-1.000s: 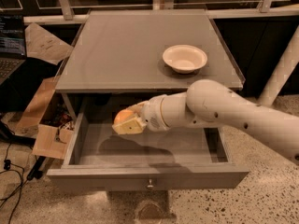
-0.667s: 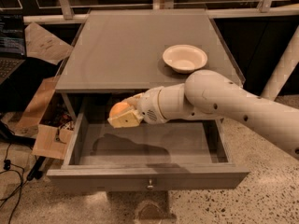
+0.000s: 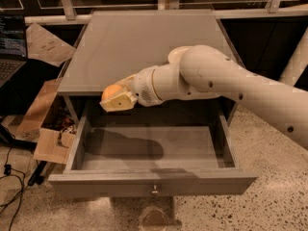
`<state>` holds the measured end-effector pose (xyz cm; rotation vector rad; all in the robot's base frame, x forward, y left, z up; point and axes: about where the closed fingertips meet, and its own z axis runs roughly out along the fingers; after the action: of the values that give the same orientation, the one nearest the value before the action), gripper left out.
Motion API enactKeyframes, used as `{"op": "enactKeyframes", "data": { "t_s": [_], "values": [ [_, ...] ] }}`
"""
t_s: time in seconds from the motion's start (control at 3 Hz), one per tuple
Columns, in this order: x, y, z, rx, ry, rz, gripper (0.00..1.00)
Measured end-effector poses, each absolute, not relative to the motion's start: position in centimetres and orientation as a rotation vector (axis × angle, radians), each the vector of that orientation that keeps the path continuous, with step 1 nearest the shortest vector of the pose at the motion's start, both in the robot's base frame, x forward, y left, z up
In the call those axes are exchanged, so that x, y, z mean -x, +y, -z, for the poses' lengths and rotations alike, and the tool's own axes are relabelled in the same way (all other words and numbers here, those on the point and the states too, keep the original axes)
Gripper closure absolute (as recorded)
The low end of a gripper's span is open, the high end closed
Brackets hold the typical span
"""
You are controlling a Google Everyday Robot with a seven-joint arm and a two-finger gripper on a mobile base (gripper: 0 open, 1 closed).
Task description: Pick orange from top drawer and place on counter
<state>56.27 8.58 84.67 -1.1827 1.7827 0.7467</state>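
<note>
I had only one view: a camera set high in front of the open drawer (image 3: 154, 181), close in, looking steeply down over it and the tabletop (image 3: 144, 42). The arm (image 3: 231, 81) stretched in from the right, its gripper (image 3: 115, 100) mid-frame at the tabletop's front edge, clasping the orange (image 3: 109, 91).

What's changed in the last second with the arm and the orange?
The gripper, shut on the orange, has risen out of the top drawer and moved toward the left of the view. It is now level with the front edge of the counter. The arm now hides most of the white bowl. Nothing was let go. The drawer stayed open and the bowl stayed put.
</note>
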Motion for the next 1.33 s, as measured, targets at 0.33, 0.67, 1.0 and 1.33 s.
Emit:
{"op": "enactKeyframes", "data": {
  "t_s": [0.33,0.67,1.0,1.33],
  "values": [
    [-58.8,9.9,-86.3,1.178,1.77,-0.739,1.0],
    [-61.2,10.6,-87.0,1.149,1.782,-0.713,1.0],
    [-63.7,10.9,-86.2,1.084,1.832,-0.651,1.0],
    [-66.7,10.6,-84.7,0.962,1.895,-0.564,1.0]
  ]
}}
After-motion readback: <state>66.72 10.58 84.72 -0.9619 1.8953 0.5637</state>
